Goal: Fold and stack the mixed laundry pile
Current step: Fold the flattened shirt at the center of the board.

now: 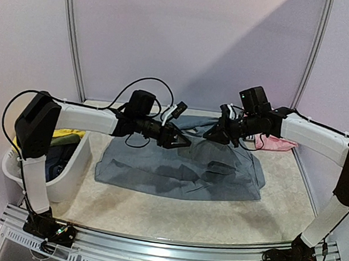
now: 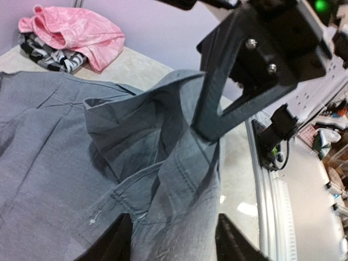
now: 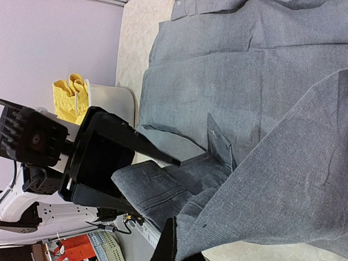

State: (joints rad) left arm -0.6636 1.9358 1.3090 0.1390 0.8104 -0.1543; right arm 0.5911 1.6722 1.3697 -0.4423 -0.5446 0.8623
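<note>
The grey shirt (image 1: 176, 168) is matt woven cloth, the pink piece (image 2: 81, 30) matt too, the tub (image 1: 72, 172) smooth plastic.

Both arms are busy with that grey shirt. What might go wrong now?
1. The two pincers sit very close together above the middle of the grey shirt. The left pincer, its jaws apart around cloth, might bump the right pincer.
2. The right pincer pinches only a thin fold, which may slip out when lifted.
</note>
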